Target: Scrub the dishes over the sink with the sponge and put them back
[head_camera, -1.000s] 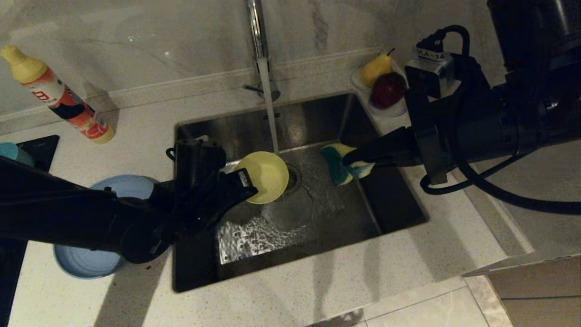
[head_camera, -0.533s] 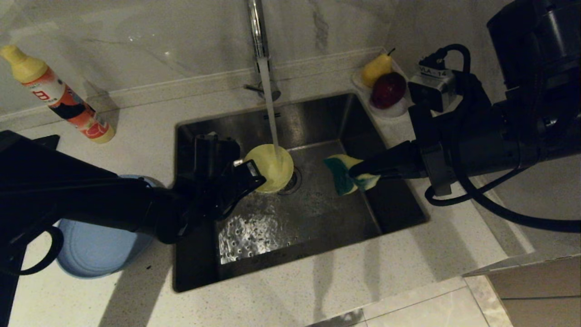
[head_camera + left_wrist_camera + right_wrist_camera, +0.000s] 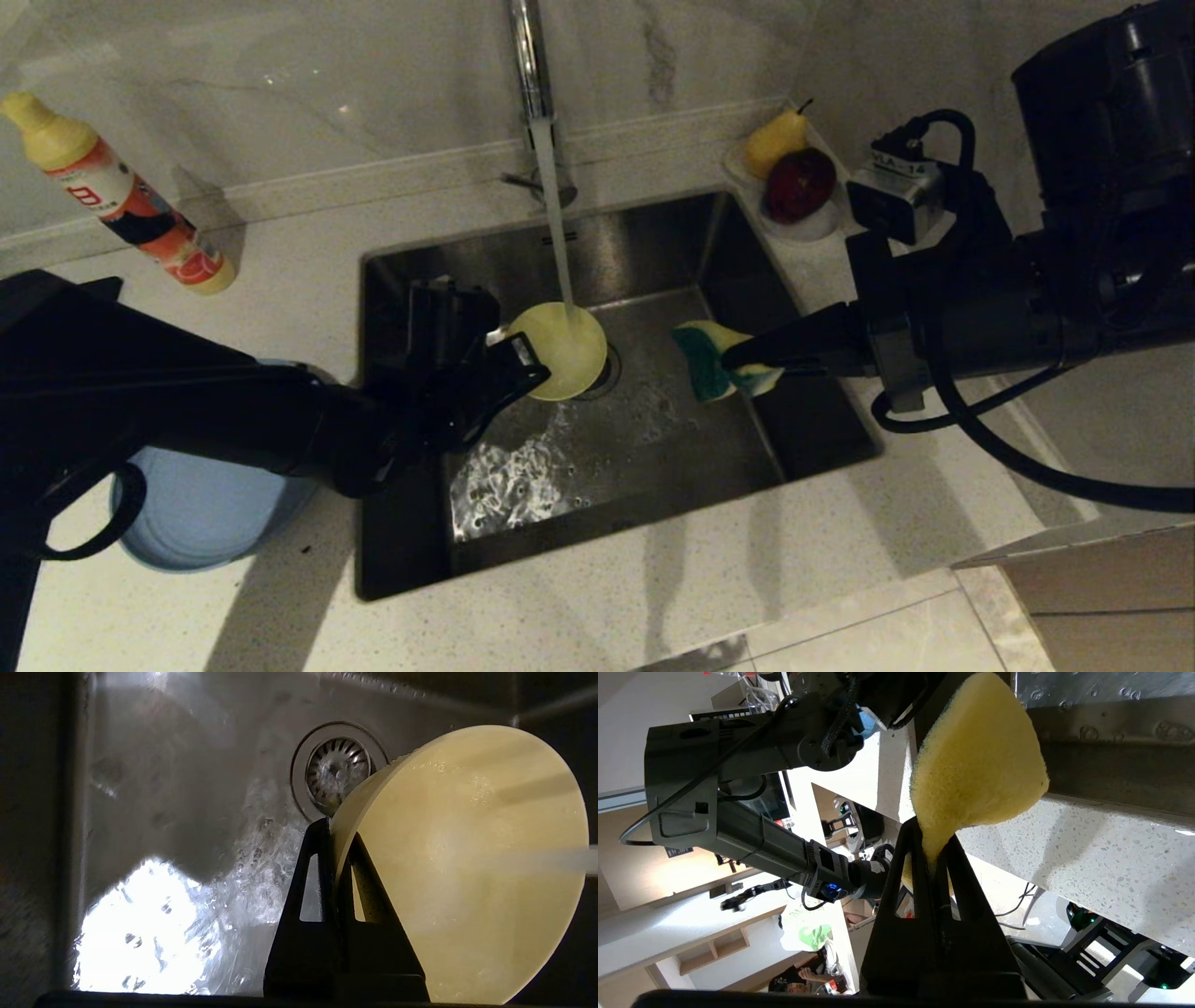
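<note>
Here the pale-yellow bowl [image 3: 558,351] is held tilted on its side over the sink [image 3: 653,439], above the round strainer drain [image 3: 337,770], and the stream of water [image 3: 556,229] from the chrome tap [image 3: 528,58] is seen falling onto it. The bowl's rim is pinched by the left gripper [image 3: 525,359], whose fingers [image 3: 317,858] are pressed together on either side of the bowl wall. The left arm is stretched in from the left side of the sink.

The sponge [image 3: 717,359] is clamped at one end by the right gripper [image 3: 738,359], with the yellow body and the teal-green scouring face both shown in the head view. It is held in the air over the right part of the basin, apart from the bowl and a little to its right. Wet, glinting patches are seen on the sink floor below.

On the bench [image 3: 653,597], the slate-blue plate [image 3: 201,513] is lying left of the sink, partly covered by the left arm. A detergent bottle [image 3: 117,196] is standing at the far left by the wall. A small white dish [image 3: 805,227] with a yellow pear [image 3: 773,140] and a dark red fruit [image 3: 800,184] is placed at the far right corner of the sink.
</note>
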